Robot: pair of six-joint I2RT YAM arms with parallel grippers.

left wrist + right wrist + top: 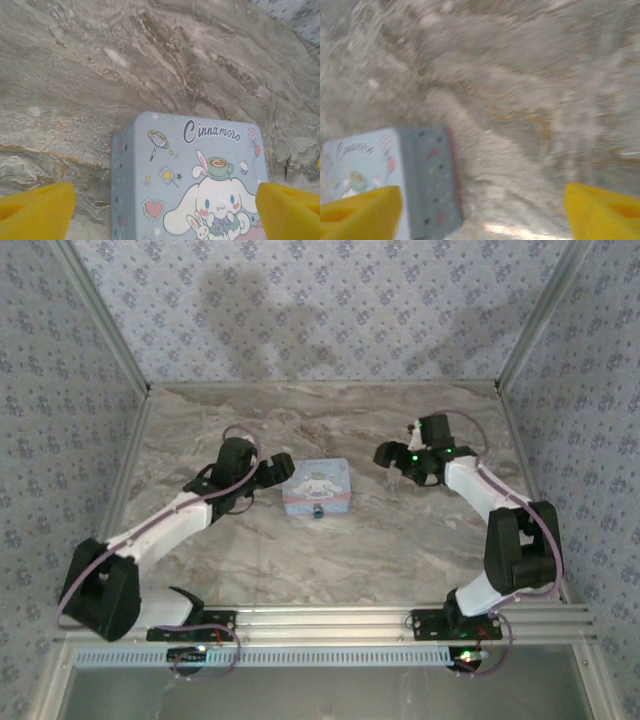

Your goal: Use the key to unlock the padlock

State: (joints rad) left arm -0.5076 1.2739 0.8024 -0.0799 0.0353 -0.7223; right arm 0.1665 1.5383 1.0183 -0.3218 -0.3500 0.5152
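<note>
Padlock (316, 511) at tin's (318, 483) near edge, left gripper (274, 473) spread wide just left of tin, right gripper (386, 453) likewise spread, empty, off its right; approach stage, next likely grab key.

Pale blue cartoon-printed tin (317, 486) flat on the marble-patterned table (400, 550), floral-papered walls (300, 300) around

A pale blue tin (316, 486), printed with a white cartoon puppy, hearts and stars, centre frame on a grey-beige marbled worktop (400, 550). The walls (330, 300) wear a blue-grey floral print, and the left gripper (162, 212) has bright yellow fingertips (35, 210).
</note>
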